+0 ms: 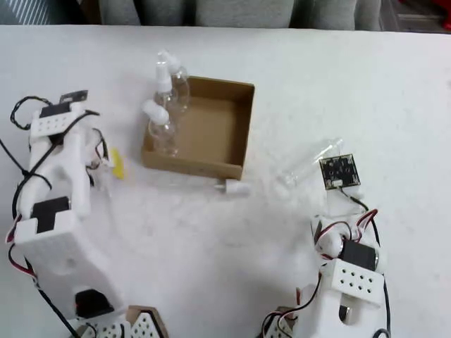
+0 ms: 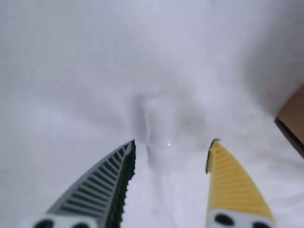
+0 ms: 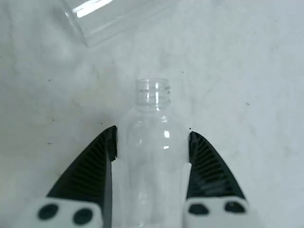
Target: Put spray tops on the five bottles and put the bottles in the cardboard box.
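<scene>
My right jaws are clamped on a clear bottle [image 3: 152,142], one pad on each side of its body below the shoulder. Its threaded neck points out past the tips and has no top on it. It looks like thin, empty plastic: very light, smooth enough to slip, and likely to dent if I squeeze hard. A hold on the wide part of the body with moderate pressure seems right, since that leaves the neck free for a top.

A second bottle [image 3: 114,16] lies on the tabletop [image 1: 211,246] just beyond those tips, also uncapped as far as I can see. A loose spray top [image 1: 232,188] lies further off towards my other arm, close to the near wall of the cardboard box [image 1: 243,127]. It is small and rigid, so I'd take it by its collar.

My left jaws are wide apart and hold nothing. Between and just ahead of their tips stands a pale shape [image 2: 161,133] (too blurred to name). A corner of the box sits off to their yellow side. Three capped bottles [image 1: 173,84] are already in the box.
</scene>
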